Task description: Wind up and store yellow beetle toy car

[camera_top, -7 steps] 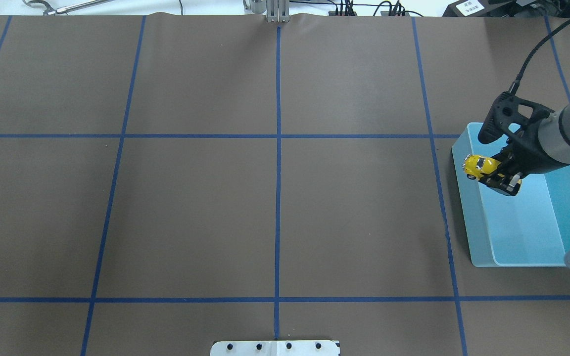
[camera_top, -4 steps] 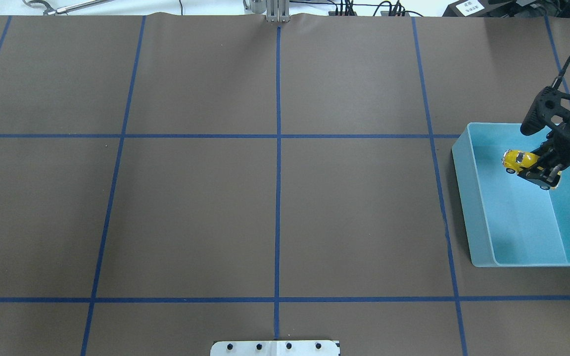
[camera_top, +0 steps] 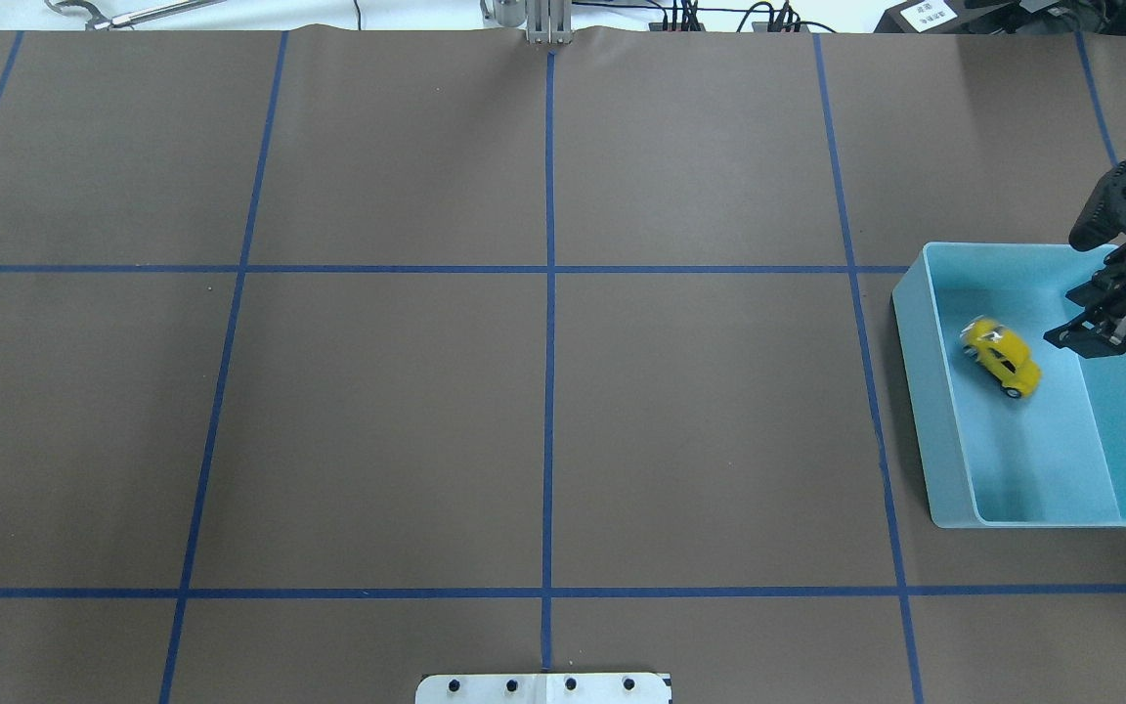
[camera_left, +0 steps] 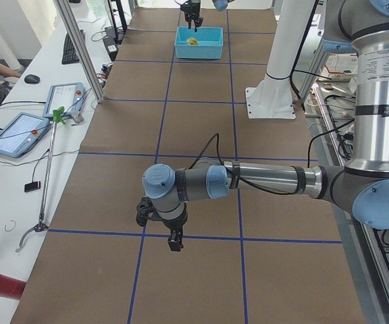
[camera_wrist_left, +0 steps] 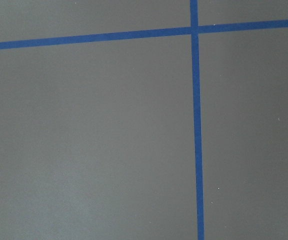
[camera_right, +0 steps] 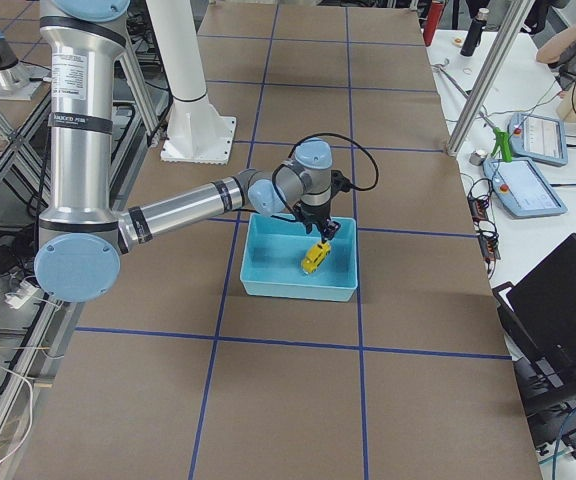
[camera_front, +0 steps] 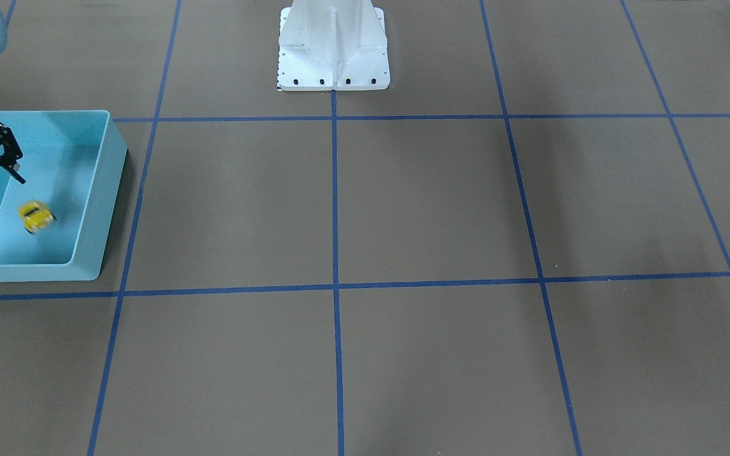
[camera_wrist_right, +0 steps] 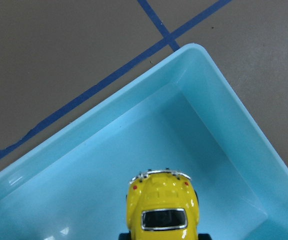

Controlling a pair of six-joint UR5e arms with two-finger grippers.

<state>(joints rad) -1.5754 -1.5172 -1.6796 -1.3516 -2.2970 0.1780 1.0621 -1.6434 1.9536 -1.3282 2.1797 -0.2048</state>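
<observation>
Yellow car (camera_top: 1001, 357) is sitting loose in the blue bin (camera_top: 925, 411), far right. The right claw (camera_top: 1091, 342) is hovering spread and empty. Left claw (camera_left: 174, 237): empty, above the table; open or closed, cannot tell. Storing looks done.

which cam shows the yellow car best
Right wrist-mounted view: the yellow beetle toy car is close and sharp, though cropped. Overhead shows it whole but small in the blue bin; front-facing blurs it; side views, tiny.

My table (camera_top: 377, 411) is wearing a brown cover, and blue tape lines (camera_top: 549, 342) are crossing it and making big squares. A light blue bin (camera_top: 930, 391) is sitting on it, far over on my right side. My white base (camera_front: 333, 63) is standing at my near edge.
</observation>
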